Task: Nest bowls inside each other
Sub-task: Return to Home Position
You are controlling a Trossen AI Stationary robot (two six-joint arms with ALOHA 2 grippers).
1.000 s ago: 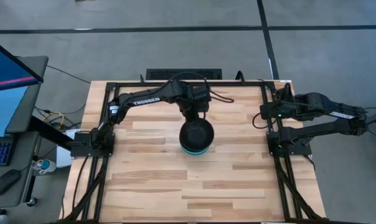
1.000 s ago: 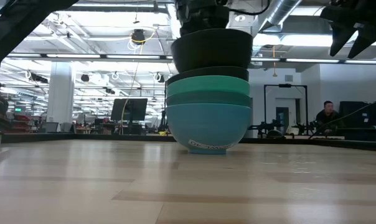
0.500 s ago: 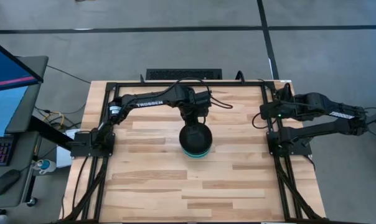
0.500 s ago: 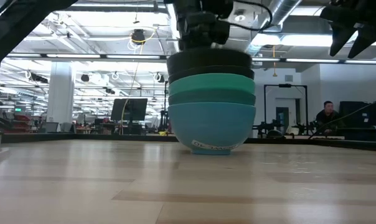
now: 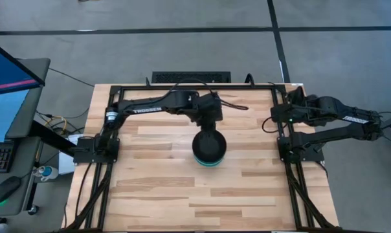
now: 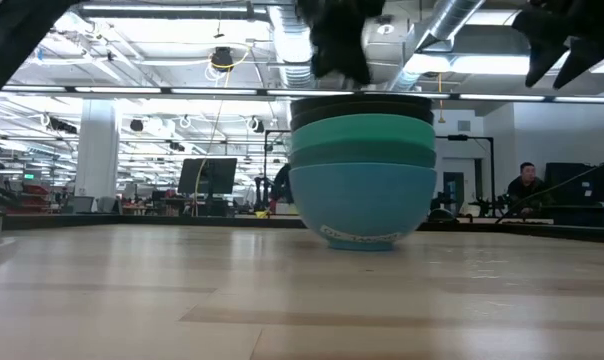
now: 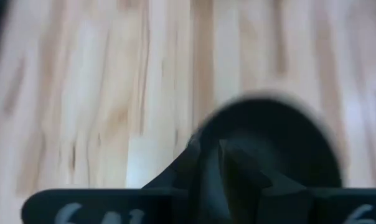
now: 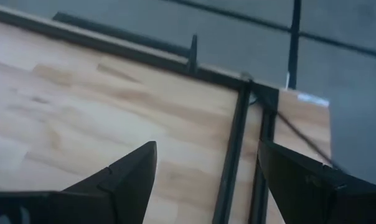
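The bowls stand as one nested stack [image 5: 208, 149] near the table's middle, its light blue bottom bowl [image 6: 362, 205] resting on the wood by its foot. Two teal bowls sit inside it, with black rims on top. My left gripper [image 5: 208, 123] reaches over the stack's far side and is opening just above the top black bowl [image 5: 209, 146]. In the low view it shows as a dark blur [image 6: 337, 45] above the stack. My right gripper [image 8: 206, 180] is open and waits raised at the table's far right corner [image 5: 276, 120]. My left gripper holds nothing, with its fingers clear above the bowl as far as the blurred wrist view shows. The fingers [image 7: 200, 162] come from above and from the far side. The bowl sits level, sunk into the stack.
Bare wooden table [image 5: 163, 188] lies on all sides of the stack. A black metal frame [image 5: 182, 86] runs along the far edge and both sides. Both arm bases stand on the frame's side rails. A person [image 6: 525, 185] sits in the room beyond.
My left gripper has begun to open and let the black bowl sink from above the stack into it, until only its rim shows. It has then moved toward the table's right and a little nearer, and the whole stack has slid along the table with it.
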